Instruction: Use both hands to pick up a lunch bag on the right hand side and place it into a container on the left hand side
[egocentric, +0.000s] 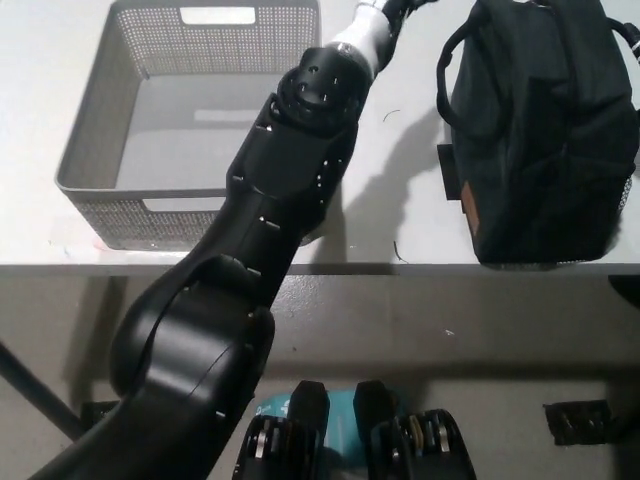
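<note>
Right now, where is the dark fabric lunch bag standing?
In the head view the dark fabric lunch bag stands upright at the right, near the white table's front edge, with the grey mesh basket far to its left.

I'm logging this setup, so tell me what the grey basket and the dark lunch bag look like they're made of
The basket looks like rigid grey plastic, matte: its walls are a fine grid of small holes with moulded handle slots. It could be coated metal mesh. The lunch bag looks like soft dark woven fabric, probably nylon or polyester: it creases, sags slightly and carries a cord-like loop handle.

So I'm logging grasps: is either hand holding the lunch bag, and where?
Cannot tell. The left arm reaches toward the bag, but its hand is cut off at the top edge; the right hand is out of view.
</note>
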